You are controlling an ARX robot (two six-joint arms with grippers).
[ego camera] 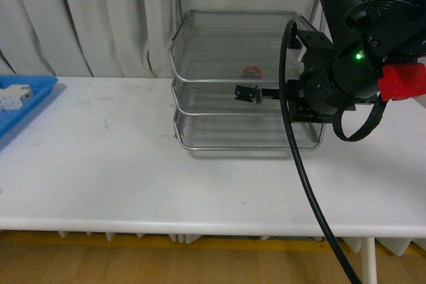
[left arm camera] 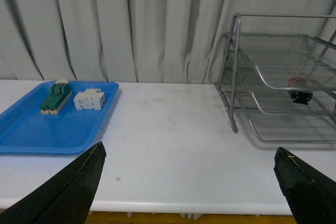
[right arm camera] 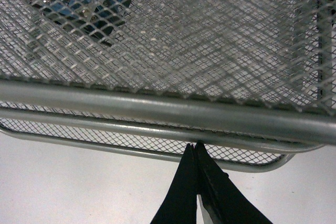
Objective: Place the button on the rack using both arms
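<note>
- Button position: the small push-button with a round red cap and black blocky body (ego camera: 250, 90) sits on the middle tier of the silver 3-tier wire-mesh rack with tubular frame (ego camera: 200, 64), well inside it — by this placement the task appears close to done.
- Right gripper (right arm camera: 196, 153): fingertips pressed together, holding nothing, just in front of the rack's front rail at the right front corner. The button lies beyond the rail, further inside the tier.
- Left gripper (left arm camera: 189, 182): fingers spread wide, empty, out in front of the white table's front edge, well apart from the rack. The right arm is the nearer one.
- Button long axis: cannot be told; the mesh blurs it.
- Materials: fine diamond mesh, smooth round steel tubing, matte black fingers, smooth tabletop.
- Flat blue plastic tray (left arm camera: 31, 135): at the table's left end, holding a green-and-cream block (left arm camera: 55, 98) and a white block (left arm camera: 89, 99).
</note>
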